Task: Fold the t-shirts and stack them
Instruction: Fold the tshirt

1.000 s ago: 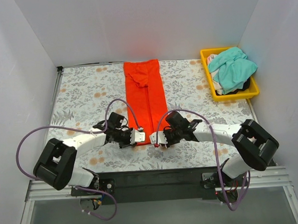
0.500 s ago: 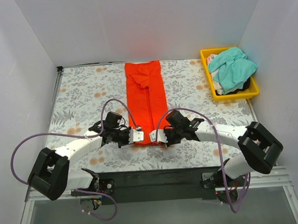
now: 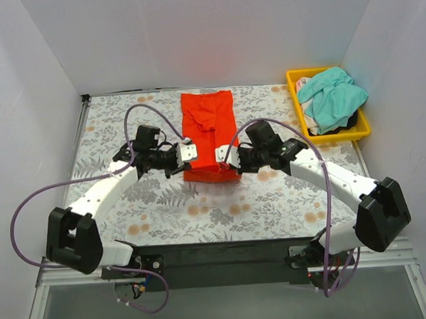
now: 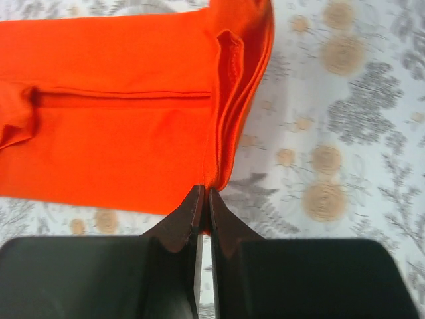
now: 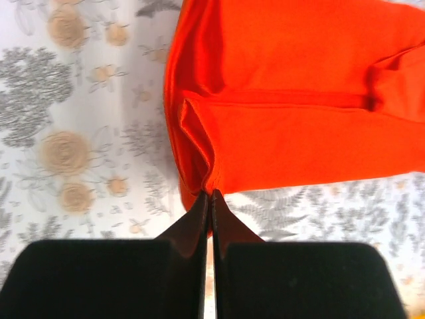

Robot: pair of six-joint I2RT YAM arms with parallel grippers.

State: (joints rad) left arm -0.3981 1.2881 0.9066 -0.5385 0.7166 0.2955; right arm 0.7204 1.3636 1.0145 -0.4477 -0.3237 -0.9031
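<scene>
Left tool [image 3: 187, 152] and right tool [image 3: 224, 156] each pinch a layered edge of orange-red t-shirt [image 3: 210, 127]; shirt lies doubled on floral surface [image 3: 119, 132].

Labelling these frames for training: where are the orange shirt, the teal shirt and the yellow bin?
orange shirt [image 3: 209, 137], top view, middle of the cloth
teal shirt [image 3: 335, 96], top view, crumpled middle
yellow bin [image 3: 338, 136], top view, near rim

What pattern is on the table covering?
The white table covering has grey leaves and tan flowers; the left wrist view shows it best.
</scene>
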